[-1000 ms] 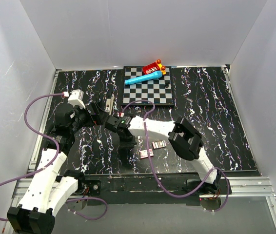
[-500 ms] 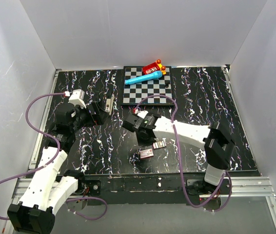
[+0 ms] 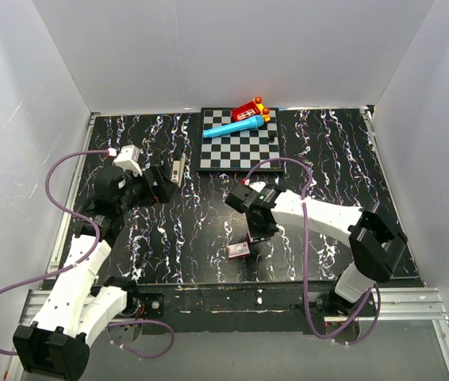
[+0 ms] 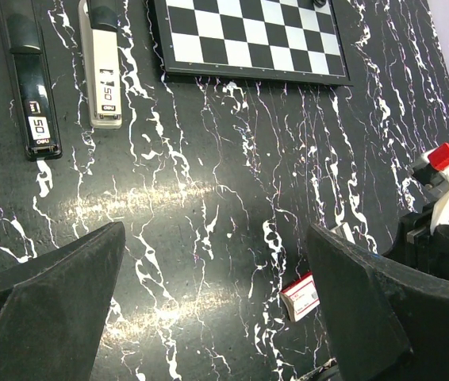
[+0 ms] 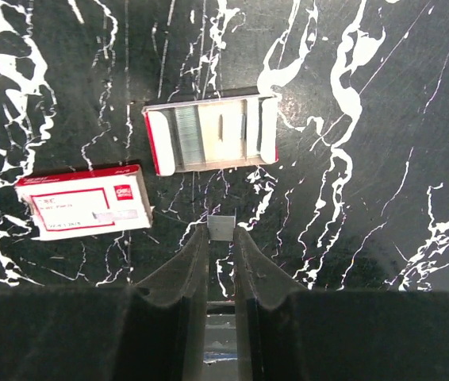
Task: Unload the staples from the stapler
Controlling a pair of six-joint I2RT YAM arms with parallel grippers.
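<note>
stapler [image 4: 101, 71] cut by top edge, chessboard [image 4: 248, 40] too, staples [image 5: 222, 225] partly hidden between right tool [image 5: 222, 234] fingers

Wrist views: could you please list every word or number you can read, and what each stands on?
"50": white label on the black stick.
"50": top of the stapler.
Smaller print beside both: too blurred to read.
Red-and-white box: print too small to read.
</note>
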